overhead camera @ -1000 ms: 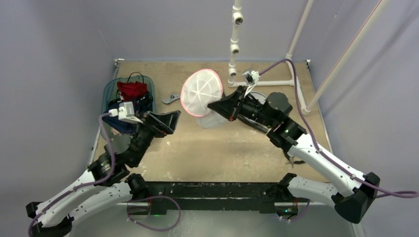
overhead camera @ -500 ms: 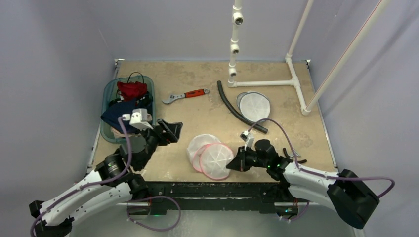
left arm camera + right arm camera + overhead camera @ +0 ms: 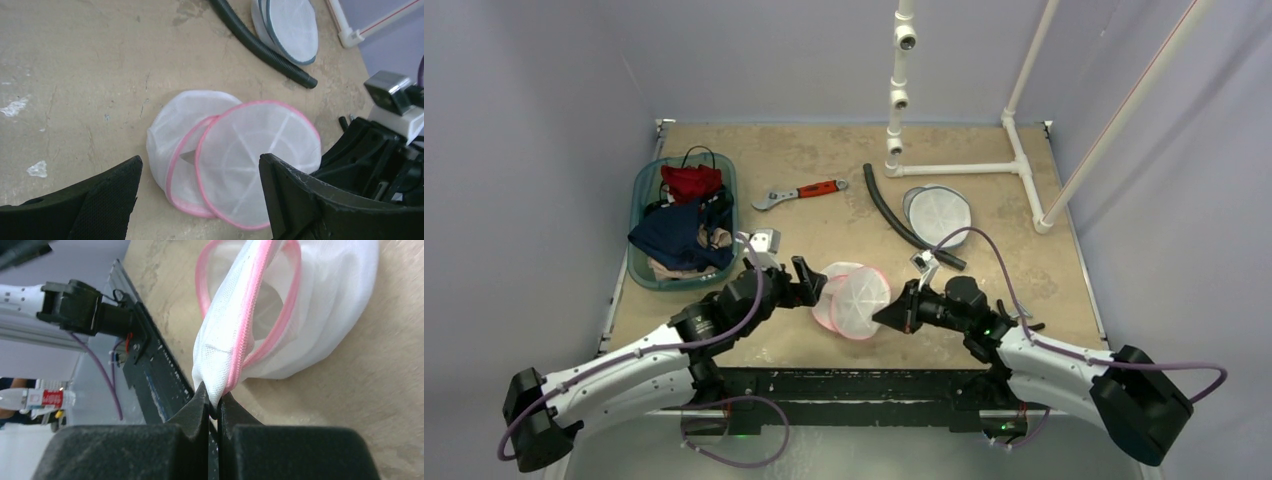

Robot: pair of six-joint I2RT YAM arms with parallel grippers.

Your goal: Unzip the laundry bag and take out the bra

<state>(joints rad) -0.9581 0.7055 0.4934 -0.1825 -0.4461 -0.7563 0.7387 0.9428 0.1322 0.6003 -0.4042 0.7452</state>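
Observation:
The laundry bag [image 3: 854, 300] is a round white mesh pouch with pink trim, lying near the table's front edge. My right gripper [image 3: 886, 313] is shut on its right rim, pinching white mesh beside the pink zipper [image 3: 250, 335] between the fingertips [image 3: 214, 400]. My left gripper [image 3: 809, 285] stands open just left of the bag. In the left wrist view its black fingers [image 3: 107, 192] flank the bag [image 3: 240, 165] without touching it. The bag's two pink rims part slightly, leaving a small dark gap [image 3: 187, 157]. The bra is hidden.
A teal basket [image 3: 639, 190] full of clothes sits at the left. A red-handled wrench [image 3: 796, 192], a black hose [image 3: 894, 215] and a grey-rimmed mesh bag [image 3: 937, 210] lie further back. A white pipe frame [image 3: 964, 168] stands at the back right.
The right gripper brought the bag down from high at the back to the front of the table. The left arm swung right, from beside the basket to the bag's left side.

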